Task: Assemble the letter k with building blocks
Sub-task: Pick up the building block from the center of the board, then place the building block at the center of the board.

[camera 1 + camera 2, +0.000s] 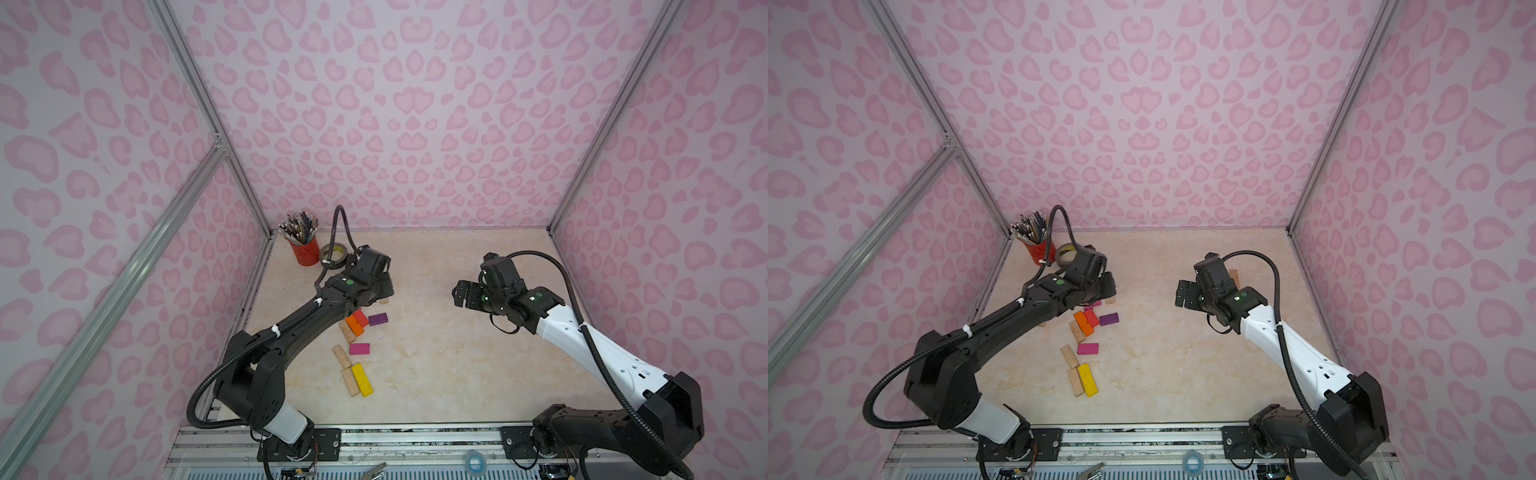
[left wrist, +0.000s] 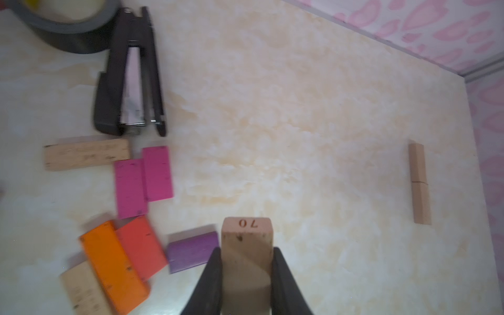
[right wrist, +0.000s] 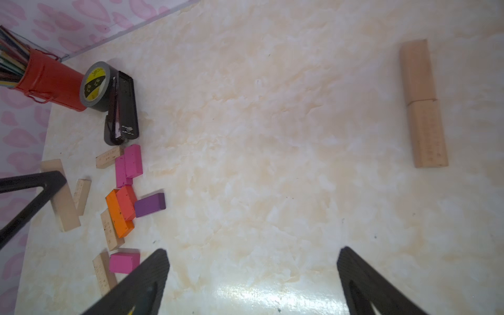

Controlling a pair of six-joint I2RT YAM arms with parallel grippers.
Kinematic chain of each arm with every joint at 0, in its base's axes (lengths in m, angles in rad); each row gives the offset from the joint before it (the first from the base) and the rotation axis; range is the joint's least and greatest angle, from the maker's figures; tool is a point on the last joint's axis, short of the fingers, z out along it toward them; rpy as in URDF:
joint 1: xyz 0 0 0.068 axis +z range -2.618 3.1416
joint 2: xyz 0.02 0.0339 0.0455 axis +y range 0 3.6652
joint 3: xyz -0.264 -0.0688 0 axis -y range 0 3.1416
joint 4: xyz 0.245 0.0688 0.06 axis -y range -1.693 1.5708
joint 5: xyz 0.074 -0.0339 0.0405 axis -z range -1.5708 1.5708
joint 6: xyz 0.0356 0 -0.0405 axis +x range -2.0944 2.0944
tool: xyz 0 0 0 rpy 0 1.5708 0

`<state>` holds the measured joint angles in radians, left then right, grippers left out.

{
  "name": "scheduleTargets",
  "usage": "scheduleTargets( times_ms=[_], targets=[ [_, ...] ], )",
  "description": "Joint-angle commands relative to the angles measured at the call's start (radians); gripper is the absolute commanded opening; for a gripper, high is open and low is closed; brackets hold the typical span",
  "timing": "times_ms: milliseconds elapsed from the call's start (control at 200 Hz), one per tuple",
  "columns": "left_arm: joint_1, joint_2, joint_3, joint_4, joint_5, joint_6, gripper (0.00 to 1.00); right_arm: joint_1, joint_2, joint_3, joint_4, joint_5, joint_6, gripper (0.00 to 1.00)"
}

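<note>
Building blocks (image 1: 352, 323), painted and plain, lie scattered on the left part of the table (image 1: 436, 353), just beside the black stapler (image 2: 131, 76). There we see the left gripper (image 2: 246, 253) pinching a plain wood block (image 2: 246, 237) stamped 70. Further right, the right gripper (image 3: 252, 253) hangs spread wide over bare table, and beyond it two wood blocks (image 3: 422, 103) lie end to end.
</note>
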<state>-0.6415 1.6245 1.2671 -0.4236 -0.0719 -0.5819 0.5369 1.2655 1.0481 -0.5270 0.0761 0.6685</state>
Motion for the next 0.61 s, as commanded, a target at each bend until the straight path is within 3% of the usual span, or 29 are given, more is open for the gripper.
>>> scheduleTargets(
  times_ms=[0,220,445,601],
  targets=[
    [-0.095,0.123,0.14,-0.025,-0.068,-0.026,0.15,-0.052,-0.058,-0.038,-0.054,0.047,0.003,0.97],
    [-0.219,0.468,0.502,-0.122,-0.097,0.021,0.14,-0.137,-0.178,-0.135,-0.125,0.074,0.006,0.96],
    [-0.268,0.759,0.855,-0.253,-0.066,0.046,0.14,-0.142,-0.258,-0.193,-0.181,0.082,0.014,0.96],
    [-0.283,0.889,1.014,-0.311,-0.053,0.051,0.15,-0.143,-0.28,-0.206,-0.2,0.077,0.014,0.96]
  ],
)
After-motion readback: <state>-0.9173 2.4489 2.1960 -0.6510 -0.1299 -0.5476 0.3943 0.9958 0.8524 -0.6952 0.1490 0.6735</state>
